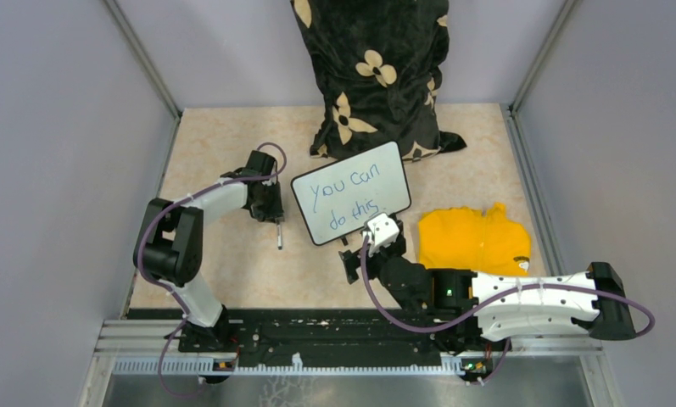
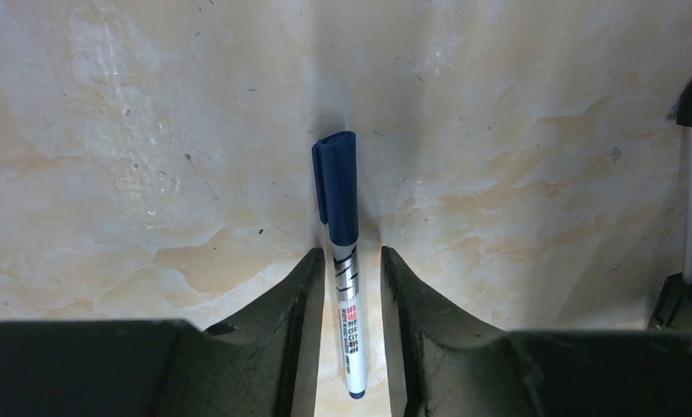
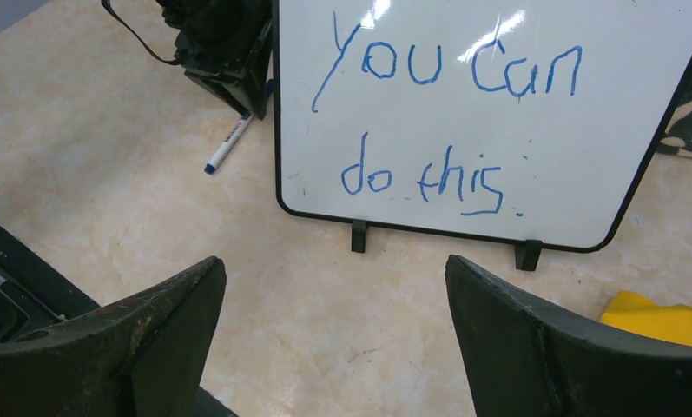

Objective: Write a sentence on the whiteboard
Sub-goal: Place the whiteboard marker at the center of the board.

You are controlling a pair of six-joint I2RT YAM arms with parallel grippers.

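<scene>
The whiteboard (image 1: 351,203) stands tilted on small black feet in the middle of the table, black-rimmed. The sentence (image 1: 348,200) "You can do this" is in blue ink in two lines, and it reads clearly in the right wrist view (image 3: 429,122) on the board (image 3: 585,156). My left gripper (image 2: 348,256) is open, low over the table left of the board. A capped blue marker (image 2: 342,261) lies on the table between its fingers with a gap on each side; it also shows from above (image 1: 278,234). My right gripper (image 3: 333,269) is wide open and empty, just in front of the board's lower edge.
A yellow cloth (image 1: 474,240) lies right of the board, close to my right arm. A black bag with cream flowers (image 1: 372,76) stands behind the board at the back wall. Grey walls close in the table on both sides.
</scene>
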